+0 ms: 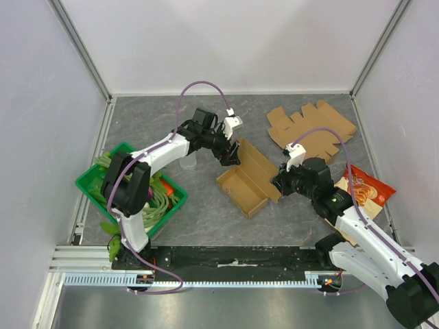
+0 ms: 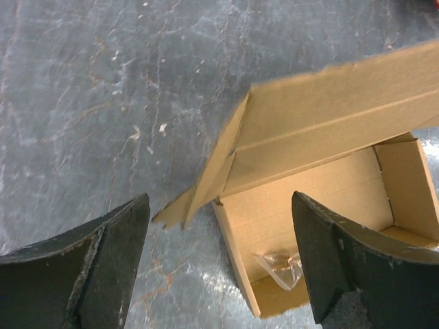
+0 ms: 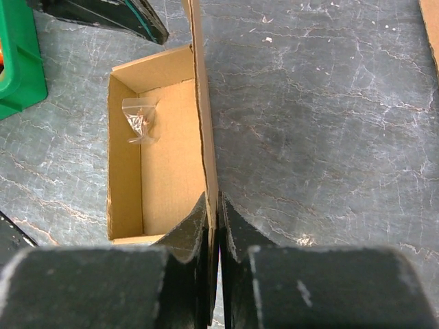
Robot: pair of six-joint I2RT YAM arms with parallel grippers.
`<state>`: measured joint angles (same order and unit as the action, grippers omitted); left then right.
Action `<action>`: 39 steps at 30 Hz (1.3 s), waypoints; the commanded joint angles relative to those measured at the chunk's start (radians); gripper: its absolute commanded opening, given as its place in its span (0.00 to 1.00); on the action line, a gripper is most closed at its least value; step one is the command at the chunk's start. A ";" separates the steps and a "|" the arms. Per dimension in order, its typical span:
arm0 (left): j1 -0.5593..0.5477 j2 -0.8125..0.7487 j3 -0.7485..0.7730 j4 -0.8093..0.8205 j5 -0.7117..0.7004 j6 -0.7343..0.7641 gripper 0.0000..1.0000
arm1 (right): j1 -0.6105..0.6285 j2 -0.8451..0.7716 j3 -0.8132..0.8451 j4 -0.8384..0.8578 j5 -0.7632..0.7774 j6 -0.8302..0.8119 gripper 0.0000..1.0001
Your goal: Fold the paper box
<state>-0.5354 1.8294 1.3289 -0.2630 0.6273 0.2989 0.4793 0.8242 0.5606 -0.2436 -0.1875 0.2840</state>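
Zero readable writing is showing up for you: the paper box [image 1: 245, 184] is plain brown, and the print on the orange packet [image 1: 368, 191] is coming out too small to read.

Counts you're getting: one part-formed box, one flat cardboard blank [image 1: 312, 129] at the far right, one green basket [image 1: 96, 179] at the left, one orange packet at the right edge, and one small clear bag [image 3: 139, 120] inside the box tray.

You're seeing the box sitting mid-table between the two arms, open side facing up. In the top view its long axis is running diagonally from far-left to near-right. Its lid panel is standing up along the far-right long side.

Your right gripper [image 3: 218, 207] is pinching that upright panel at its near-right end, jaws closed on the cardboard edge with the tray lying just to the left in the wrist view.

Your left gripper [image 2: 219, 205] is hanging over the far-left end of the box with jaws spread wide, gripping nothing.
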 commanded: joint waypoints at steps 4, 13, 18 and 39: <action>-0.003 0.059 0.104 0.033 0.155 0.091 0.86 | -0.004 0.013 0.061 0.026 -0.038 -0.020 0.11; -0.003 0.004 0.043 -0.001 0.104 0.025 0.54 | -0.004 0.019 0.082 0.024 0.022 -0.025 0.13; -0.005 -0.122 -0.115 0.079 0.077 -0.035 0.57 | -0.004 0.078 0.113 0.032 0.020 -0.043 0.13; -0.172 -0.326 -0.336 0.140 -0.661 -0.359 0.02 | -0.004 0.204 0.248 -0.189 0.229 0.109 0.67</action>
<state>-0.6880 1.5822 1.0420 -0.1665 0.1551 0.0460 0.4774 1.0069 0.7296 -0.3336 -0.0578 0.3683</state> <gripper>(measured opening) 0.032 0.635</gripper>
